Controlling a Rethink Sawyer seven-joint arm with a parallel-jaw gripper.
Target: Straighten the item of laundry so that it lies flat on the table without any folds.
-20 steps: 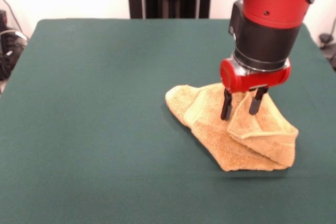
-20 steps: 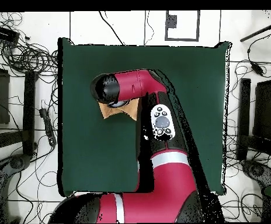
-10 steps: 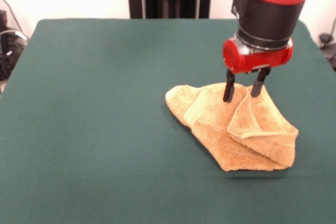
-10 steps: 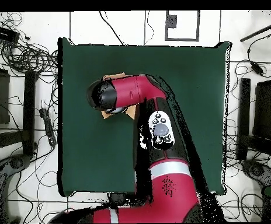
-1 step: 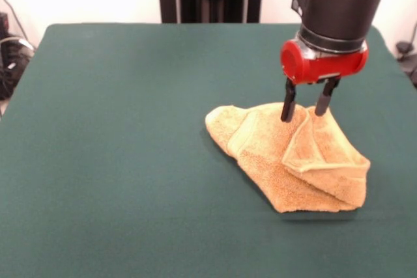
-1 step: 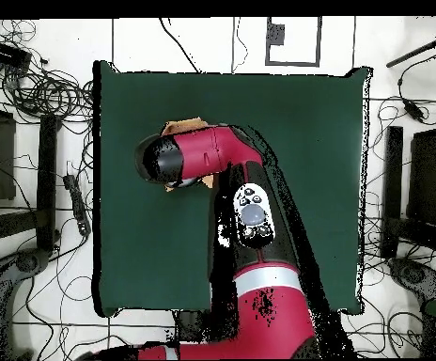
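I'm holding the hand (image 5: 306, 108) released over the towel (image 5: 287, 157) | crumpled bulk lying toward 6 o'clock | surface (image 5: 117, 148) bare at 9.

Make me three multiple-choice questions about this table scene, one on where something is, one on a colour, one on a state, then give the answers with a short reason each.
1. In the front view, where does the towel lie on the table?
A. right of centre
B. far left corner
C. hanging off the near edge

2. What colour is the table cover?
A. white
B. dark green
C. red

3. How does the towel lie?
A. spread flat
B. rolled into a tube
C. crumpled with folds

Answers: 1 A, it sits right of the middle, under the gripper. 2 B, the cloth surface is dark green. 3 C, layers overlap and a flap is turned over.
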